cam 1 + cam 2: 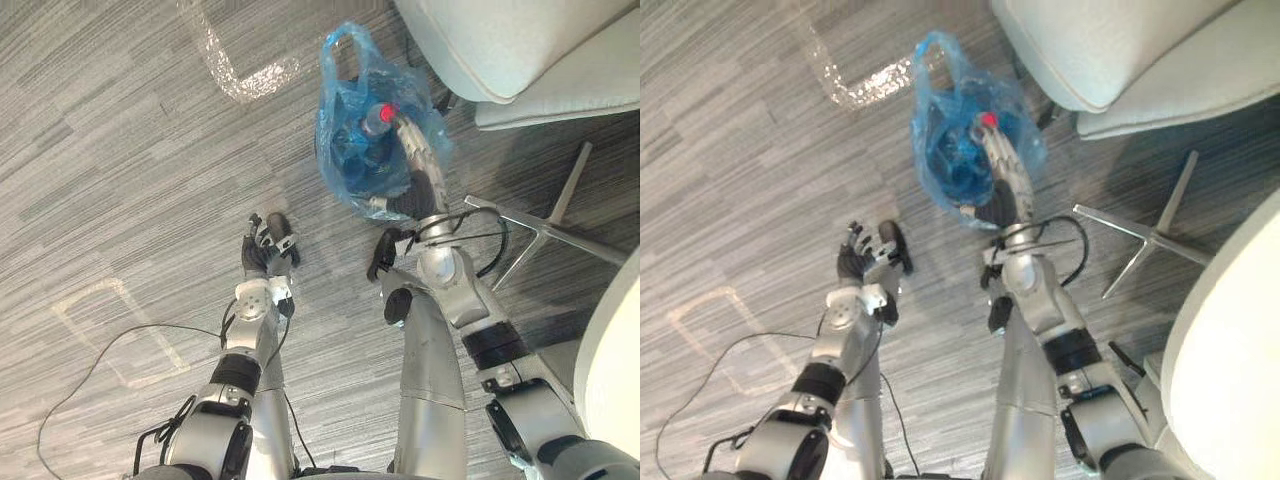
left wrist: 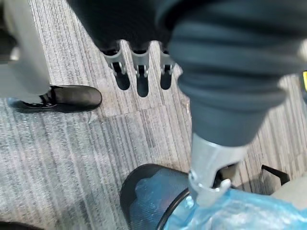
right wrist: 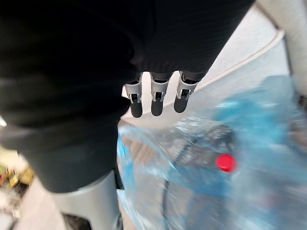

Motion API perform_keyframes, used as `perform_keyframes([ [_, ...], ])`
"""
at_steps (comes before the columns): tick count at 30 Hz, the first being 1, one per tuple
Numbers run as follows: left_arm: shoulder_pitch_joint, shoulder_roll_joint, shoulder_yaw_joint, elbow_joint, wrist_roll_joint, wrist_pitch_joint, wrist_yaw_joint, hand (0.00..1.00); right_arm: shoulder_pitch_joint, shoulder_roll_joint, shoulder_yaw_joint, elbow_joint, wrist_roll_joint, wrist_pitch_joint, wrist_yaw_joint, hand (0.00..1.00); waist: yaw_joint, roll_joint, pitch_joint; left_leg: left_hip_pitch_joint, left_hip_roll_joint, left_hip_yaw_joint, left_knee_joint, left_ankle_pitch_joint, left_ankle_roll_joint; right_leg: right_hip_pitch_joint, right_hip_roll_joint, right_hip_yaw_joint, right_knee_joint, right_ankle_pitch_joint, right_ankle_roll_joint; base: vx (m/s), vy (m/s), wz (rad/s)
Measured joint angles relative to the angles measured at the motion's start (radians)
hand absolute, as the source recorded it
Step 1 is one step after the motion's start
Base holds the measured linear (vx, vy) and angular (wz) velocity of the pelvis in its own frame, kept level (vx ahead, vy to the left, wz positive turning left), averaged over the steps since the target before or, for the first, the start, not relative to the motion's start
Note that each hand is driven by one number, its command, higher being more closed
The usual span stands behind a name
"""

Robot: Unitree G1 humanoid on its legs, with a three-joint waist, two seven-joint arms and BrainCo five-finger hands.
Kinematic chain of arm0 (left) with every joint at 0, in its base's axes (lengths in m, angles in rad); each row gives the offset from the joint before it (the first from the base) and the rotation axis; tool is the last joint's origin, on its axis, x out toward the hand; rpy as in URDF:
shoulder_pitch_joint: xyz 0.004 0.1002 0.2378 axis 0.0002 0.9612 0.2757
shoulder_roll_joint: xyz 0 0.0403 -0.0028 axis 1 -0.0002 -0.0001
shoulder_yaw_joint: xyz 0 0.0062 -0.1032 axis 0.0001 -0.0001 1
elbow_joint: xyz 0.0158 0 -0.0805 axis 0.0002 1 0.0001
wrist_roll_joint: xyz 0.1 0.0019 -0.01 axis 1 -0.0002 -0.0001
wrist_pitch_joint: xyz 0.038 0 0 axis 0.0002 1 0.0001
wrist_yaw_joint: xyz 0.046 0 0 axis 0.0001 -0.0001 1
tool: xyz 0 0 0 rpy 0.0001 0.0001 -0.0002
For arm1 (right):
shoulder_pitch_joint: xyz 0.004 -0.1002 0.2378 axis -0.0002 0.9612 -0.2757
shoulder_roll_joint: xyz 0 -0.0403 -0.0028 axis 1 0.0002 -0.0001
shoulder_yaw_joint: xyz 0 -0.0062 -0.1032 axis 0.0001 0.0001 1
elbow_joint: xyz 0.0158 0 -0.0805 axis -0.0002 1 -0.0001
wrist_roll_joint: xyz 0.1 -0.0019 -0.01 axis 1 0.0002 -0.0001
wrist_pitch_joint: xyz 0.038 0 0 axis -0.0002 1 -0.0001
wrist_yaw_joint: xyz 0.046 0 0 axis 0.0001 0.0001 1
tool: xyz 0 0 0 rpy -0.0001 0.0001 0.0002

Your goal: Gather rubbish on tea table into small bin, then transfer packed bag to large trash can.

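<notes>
Blue plastic bag (image 1: 345,150), thin, crinkled and translucent, handle loop up, sits in dark round mesh bin (image 2: 144,184) on grey striped carpet (image 1: 120,150), upper centre of eye views. Red-capped bottle (image 1: 383,115) lies inside. Right hand (image 1: 420,160) stretches over bag, fingers straight, clasping nothing. Left hand (image 1: 262,250), centre-left, hangs over carpet, fingers loosely spread, empty. White moulded chair (image 1: 500,40) upper right.

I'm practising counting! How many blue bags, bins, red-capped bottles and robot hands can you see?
Blue bag: 1
Black mesh bin: 1
Bottle with a red cap: 1
Robot hands: 2, the left hand and the right hand
Total: 5
</notes>
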Motion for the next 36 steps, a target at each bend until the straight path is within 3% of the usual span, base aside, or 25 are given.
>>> perform_keyframes([
  [8,0.001,0.001,0.019,0.002,-0.131,-0.009,-0.026,0.00,-0.138,0.001,0.108,0.316,-0.172,0.052,0.071,0.00,0.003,-0.005,0.003,-0.004,0.003,0.014,-0.022,0.017,0.011,-0.001,0.007,0.001,-0.037,0.028,-0.006,-0.03,-0.028,-0.04],
  [18,-0.026,-0.001,0.019,-0.007,-0.189,-0.028,-0.027,0.00,-0.310,0.046,0.126,0.565,-0.212,0.102,0.083,0.00,0.007,-0.014,0.012,-0.072,-0.004,0.004,-0.043,0.034,0.005,-0.068,0.004,-0.014,-0.034,0.024,-0.003,-0.02,-0.023,0.03],
  [19,-0.026,-0.001,0.019,-0.008,-0.189,-0.029,-0.027,0.00,-0.314,0.048,0.126,0.572,-0.212,0.102,0.083,1.00,0.007,-0.016,0.013,-0.072,-0.004,0.003,-0.043,0.036,0.003,-0.068,0.004,-0.015,-0.033,0.024,-0.003,-0.02,-0.042,0.09],
  [26,-0.030,-0.004,0.028,-0.068,-0.243,-0.047,-0.027,0.00,-0.395,0.059,0.115,0.626,-0.208,0.117,0.081,1.00,0.011,-0.018,0.014,-0.097,-0.015,-0.012,-0.056,0.038,-0.002,-0.097,-0.006,-0.022,-0.012,0.005,0.005,-0.03,-0.040,0.09],
  [36,-0.035,-0.020,0.029,-0.089,-0.246,-0.047,-0.027,0.00,-0.405,0.056,0.103,0.570,-0.105,0.118,0.062,1.00,0.018,-0.017,0.016,-0.110,-0.017,-0.021,-0.041,0.047,-0.003,-0.107,-0.017,-0.032,0.011,-0.005,-0.001,-0.04,-0.037,0.03],
])
